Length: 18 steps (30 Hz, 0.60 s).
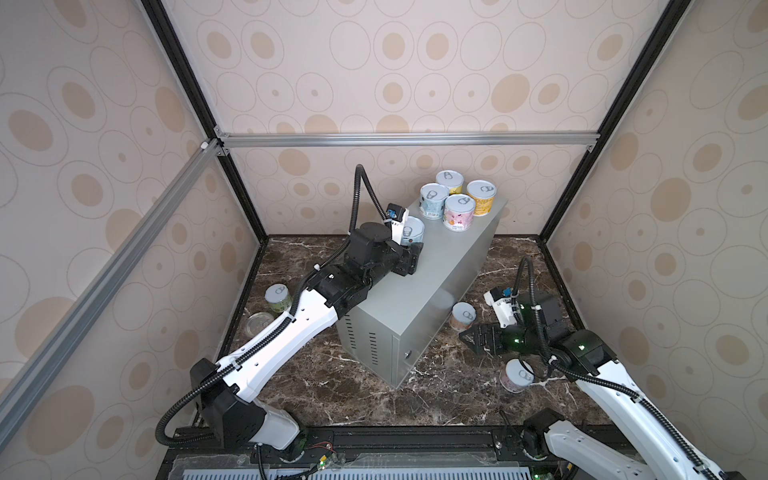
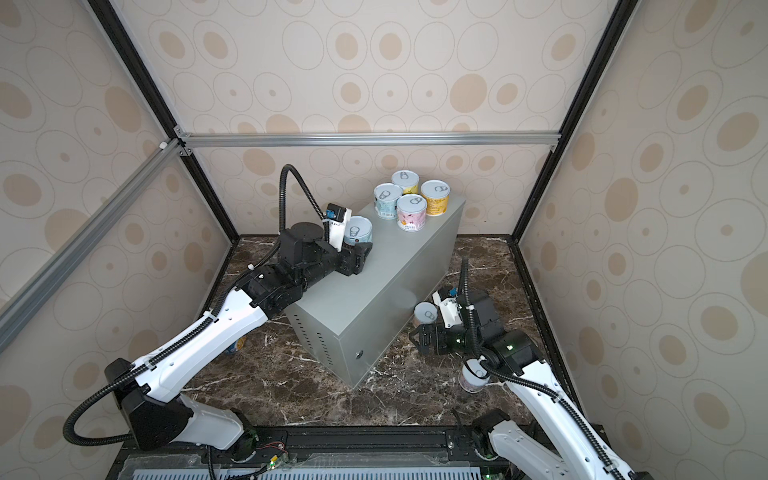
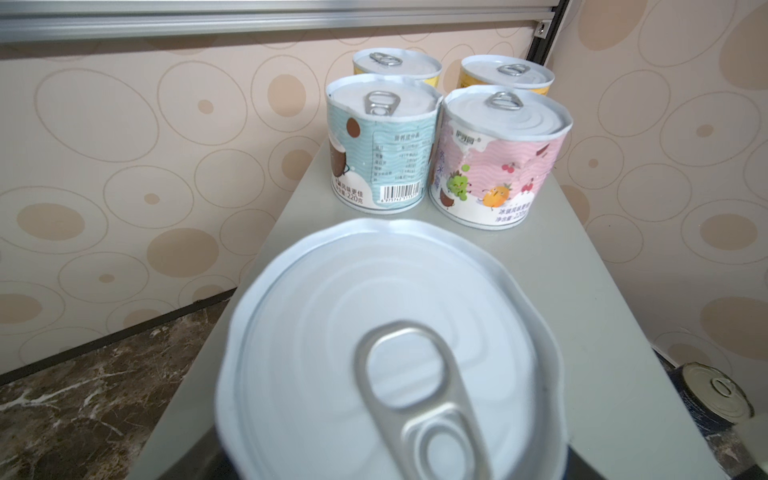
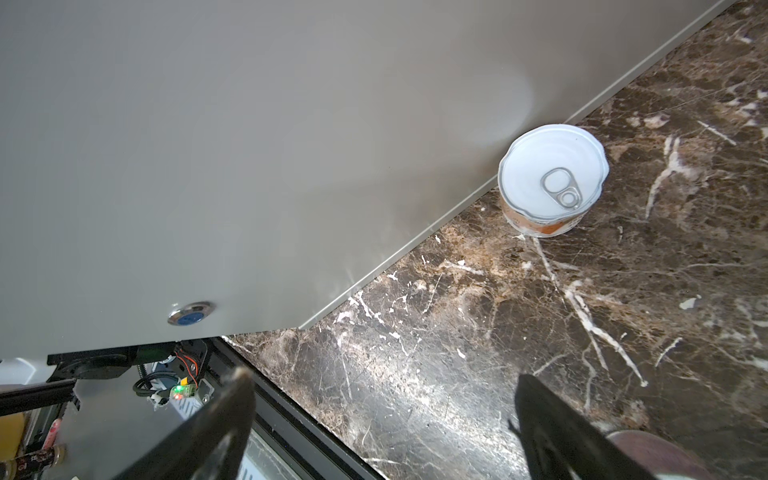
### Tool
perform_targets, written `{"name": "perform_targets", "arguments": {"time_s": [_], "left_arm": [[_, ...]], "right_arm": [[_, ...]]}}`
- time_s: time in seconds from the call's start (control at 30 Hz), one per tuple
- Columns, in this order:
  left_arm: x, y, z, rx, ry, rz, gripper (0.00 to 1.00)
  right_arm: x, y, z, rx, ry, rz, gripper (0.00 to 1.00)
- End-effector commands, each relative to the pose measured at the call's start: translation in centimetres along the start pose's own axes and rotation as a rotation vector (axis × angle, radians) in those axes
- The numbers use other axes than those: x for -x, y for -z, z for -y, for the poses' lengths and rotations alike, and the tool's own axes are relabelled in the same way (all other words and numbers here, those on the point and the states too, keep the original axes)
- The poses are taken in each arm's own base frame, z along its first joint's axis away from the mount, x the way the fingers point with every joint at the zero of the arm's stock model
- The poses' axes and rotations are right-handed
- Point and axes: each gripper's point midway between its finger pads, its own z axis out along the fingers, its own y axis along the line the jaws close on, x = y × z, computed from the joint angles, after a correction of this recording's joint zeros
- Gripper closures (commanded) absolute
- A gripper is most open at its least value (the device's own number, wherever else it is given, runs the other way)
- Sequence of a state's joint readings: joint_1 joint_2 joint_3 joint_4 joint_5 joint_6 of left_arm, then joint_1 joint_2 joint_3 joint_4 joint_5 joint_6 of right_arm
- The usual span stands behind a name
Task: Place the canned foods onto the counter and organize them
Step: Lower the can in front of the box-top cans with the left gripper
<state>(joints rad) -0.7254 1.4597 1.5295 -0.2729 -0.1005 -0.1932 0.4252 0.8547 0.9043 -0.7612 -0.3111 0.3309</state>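
The grey metal counter [image 1: 415,299] stands on the dark marble floor. Four short cans [image 1: 455,198] are grouped at its far end, a blue one [image 3: 382,145] and a pink one [image 3: 498,166] in front. My left gripper [image 1: 411,249] reaches over the counter's left edge, closing on another pale-lidded can [image 1: 413,232]. That can's lid [image 3: 390,353] hides the jaws in the left wrist view. My right gripper [image 4: 386,399] hangs open and empty above the floor, right of the counter. A short can [image 4: 550,178] stands against the counter's side just beyond it.
Another can [image 1: 516,374] stands on the floor under my right arm. Left of the counter are a green-labelled can [image 1: 277,297] and a lower tin [image 1: 259,324]. Patterned walls with black frame posts close in the floor on three sides.
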Motion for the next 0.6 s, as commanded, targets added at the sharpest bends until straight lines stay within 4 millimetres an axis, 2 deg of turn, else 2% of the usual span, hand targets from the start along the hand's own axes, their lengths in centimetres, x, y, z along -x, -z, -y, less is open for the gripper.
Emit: {"name": "perform_targets", "arguments": {"time_s": [0.0,0.13,0.37,0.57], "left_arm": [[2.9,0.0,0.3,-0.003,0.001,0.072,0.26],[3.1,-1.1,0.3,0.002,-0.008,0.066,0.32],[3.5,-3.2,-1.3,0.042,0.001,0.058,0.35],[3.8,-5.0,-2.0,0.047,0.009,0.048,0.36]], "right_arm": [[-0.1,-0.1,0.2,-0.001,0.015,0.006,0.0],[0.0,-0.1,0.1,0.0,0.018,0.01,0.0],[0.0,-0.4,0.2,-0.001,0.019,0.007,0.0],[-0.1,-1.0,0.3,0.004,0.014,0.005,0.0]]}}
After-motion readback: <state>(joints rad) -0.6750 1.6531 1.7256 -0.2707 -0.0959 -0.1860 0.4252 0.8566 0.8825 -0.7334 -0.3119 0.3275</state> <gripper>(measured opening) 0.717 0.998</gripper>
